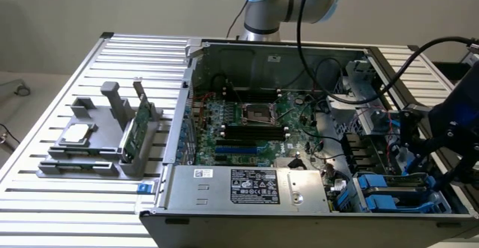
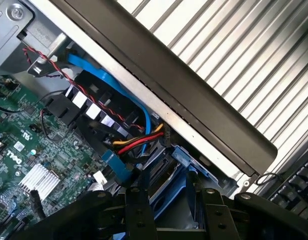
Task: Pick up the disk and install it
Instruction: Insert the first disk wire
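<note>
My gripper [image 1: 414,157] hangs inside the open computer case, at its corner on the exterior view's right, over the blue drive bays [image 1: 389,198]. In the wrist view my gripper [image 2: 171,196] stands with a black finger [image 2: 138,210] on either side of a blue plastic carrier. That carrier fills the gap between them, so I take it for the disk [image 2: 166,189], not yet held, edge-on and low in the bay. Its metal face and label are hidden. In the exterior view a pale blue edge of the disk [image 1: 408,168] shows just below the fingers.
Red, yellow and blue cables [image 2: 138,139] run close beside the bay. The case wall [image 2: 194,102] borders it on the far side. The motherboard [image 1: 247,124] and power supply [image 1: 247,186] fill the rest of the case. A grey holder [image 1: 97,164] carries a silver chip [image 1: 78,134] and a green card [image 1: 132,133].
</note>
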`<state>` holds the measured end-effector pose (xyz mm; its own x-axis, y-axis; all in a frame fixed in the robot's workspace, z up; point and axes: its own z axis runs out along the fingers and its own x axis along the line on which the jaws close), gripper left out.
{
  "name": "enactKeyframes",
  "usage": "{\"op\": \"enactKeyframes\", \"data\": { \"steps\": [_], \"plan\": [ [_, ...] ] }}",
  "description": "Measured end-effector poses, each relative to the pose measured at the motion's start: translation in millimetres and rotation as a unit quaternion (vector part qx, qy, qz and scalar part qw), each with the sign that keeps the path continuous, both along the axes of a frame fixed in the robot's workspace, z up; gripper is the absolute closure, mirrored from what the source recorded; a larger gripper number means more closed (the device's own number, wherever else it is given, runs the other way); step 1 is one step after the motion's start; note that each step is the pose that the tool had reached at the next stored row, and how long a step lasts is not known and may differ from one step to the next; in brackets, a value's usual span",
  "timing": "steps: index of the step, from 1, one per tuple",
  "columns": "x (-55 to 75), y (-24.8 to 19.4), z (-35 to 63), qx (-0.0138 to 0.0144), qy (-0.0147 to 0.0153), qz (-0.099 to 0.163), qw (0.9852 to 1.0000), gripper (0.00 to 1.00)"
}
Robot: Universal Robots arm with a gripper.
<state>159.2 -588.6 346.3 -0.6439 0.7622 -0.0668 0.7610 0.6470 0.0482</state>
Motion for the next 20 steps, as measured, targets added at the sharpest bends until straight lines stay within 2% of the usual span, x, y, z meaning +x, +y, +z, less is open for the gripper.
{"op": "enactKeyframes", "data": {
  "steps": [3, 4, 12, 13, 14, 15, 16, 20],
  "plan": [
    [0.0, 2.3, 0.1, -0.0001, 0.0, -0.006, 1.0, 0.6],
    [0.2, 3.0, 0.0, 0.0, 0.0, -0.008, 1.0, 0.67],
    [6.1, 7.0, -0.8, 0.0, 0.0, -0.021, 0.9998, 0.67],
    [7.1, 7.5, -1.1, 0.0, 0.0, -0.022, 0.9997, 0.69],
    [8.1, 8.0, -1.3, 0.0, 0.0, -0.024, 0.9997, 0.76],
    [9.1, 8.5, -1.5, 0.0, 0.0, -0.025, 0.9997, 0.76],
    [10.2, 9.0, -1.9, 0.0, 0.0, -0.027, 0.9996, 0.83],
    [14.8, 10.6, -3.4, -0.0001, 0.0, -0.032, 0.9995, 0.83]
  ]
}}
